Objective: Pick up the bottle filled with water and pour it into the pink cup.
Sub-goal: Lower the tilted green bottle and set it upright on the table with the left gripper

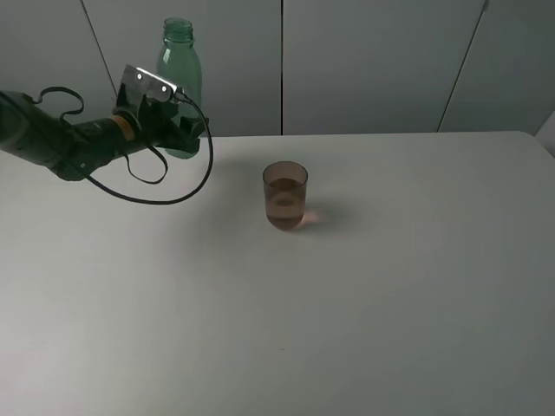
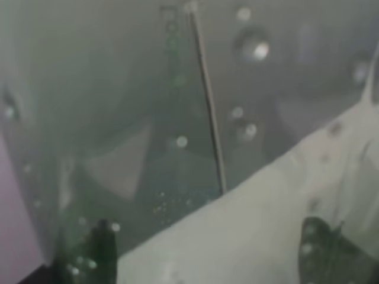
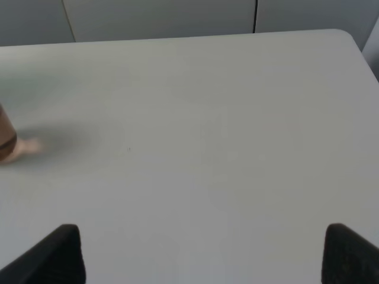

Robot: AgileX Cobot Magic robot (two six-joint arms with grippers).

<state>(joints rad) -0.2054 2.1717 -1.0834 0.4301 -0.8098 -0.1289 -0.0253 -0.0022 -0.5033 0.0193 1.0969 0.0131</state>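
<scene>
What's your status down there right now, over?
Left gripper: jaws shut on the bottle, upright. Right gripper: jaws open, empty. Pink cup stands apart; nothing between bottle and cup.

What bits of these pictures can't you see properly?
Exterior high view: the lower half of the bottle is covered by the left jaws.
Left wrist view: blurred and spotted with droplets; only a green haze, the table top and the finger tips show.
Right wrist view: the pink cup is cut off by the picture's edge.
Exterior high view: the right arm is out of frame.
</scene>
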